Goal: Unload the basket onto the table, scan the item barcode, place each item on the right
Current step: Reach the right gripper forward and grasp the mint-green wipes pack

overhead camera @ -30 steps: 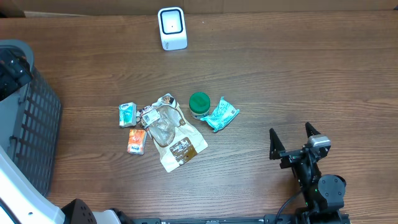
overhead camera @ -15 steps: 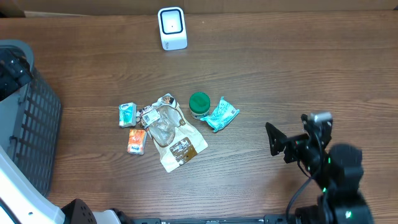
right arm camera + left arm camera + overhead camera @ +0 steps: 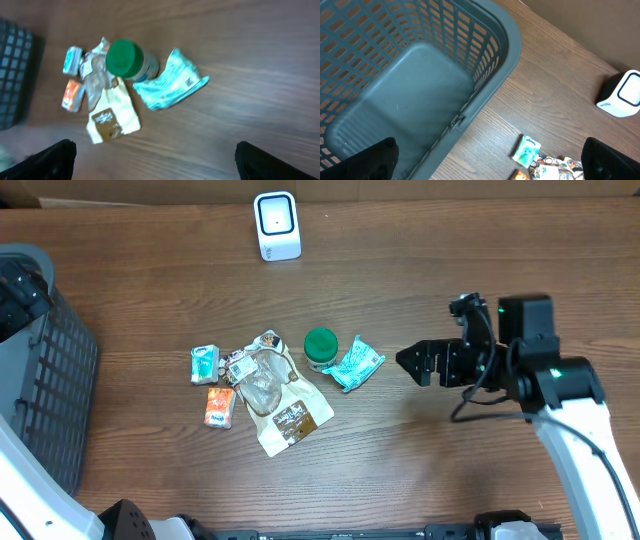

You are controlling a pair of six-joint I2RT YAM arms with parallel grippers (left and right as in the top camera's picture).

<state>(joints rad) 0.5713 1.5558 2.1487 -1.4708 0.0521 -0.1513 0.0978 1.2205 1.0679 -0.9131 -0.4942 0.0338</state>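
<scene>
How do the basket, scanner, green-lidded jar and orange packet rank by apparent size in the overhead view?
1. basket, though partly cut off by the frame.
2. scanner.
3. green-lidded jar and orange packet: too alike to rank.

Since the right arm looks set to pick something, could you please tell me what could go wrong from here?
1. The teal packet lies right beside the green-lidded jar; the open right hand might catch both or topple the jar.
2. The packet is crumpled, so its barcode may be creased or face away from the scanner once lifted.
3. The pouches beside the jar overlap, so pulling one could drag others.
</scene>
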